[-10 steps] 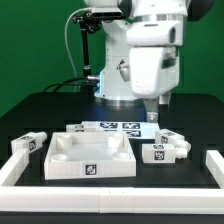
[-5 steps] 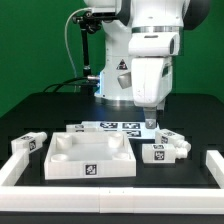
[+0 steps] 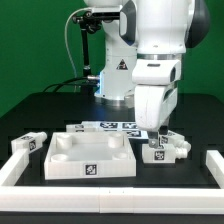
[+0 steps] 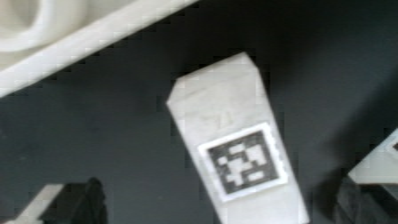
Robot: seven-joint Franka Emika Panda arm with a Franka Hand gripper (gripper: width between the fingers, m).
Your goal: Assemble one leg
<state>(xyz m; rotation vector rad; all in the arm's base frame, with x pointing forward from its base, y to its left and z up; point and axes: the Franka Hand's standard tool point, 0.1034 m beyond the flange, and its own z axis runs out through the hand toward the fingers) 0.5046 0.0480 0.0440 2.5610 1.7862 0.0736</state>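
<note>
Pincer [image 3: 154, 133] spread over leg [image 4: 222, 120] | legs 4 | tray [image 3: 62, 160] 1

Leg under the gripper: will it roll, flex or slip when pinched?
Likely stiff: the leg looks like solid moulded plastic. Probably won't roll; it lies on a flat face, tag up. Smooth sides might slip or twist in the open gripper if pinched off-centre.
</note>
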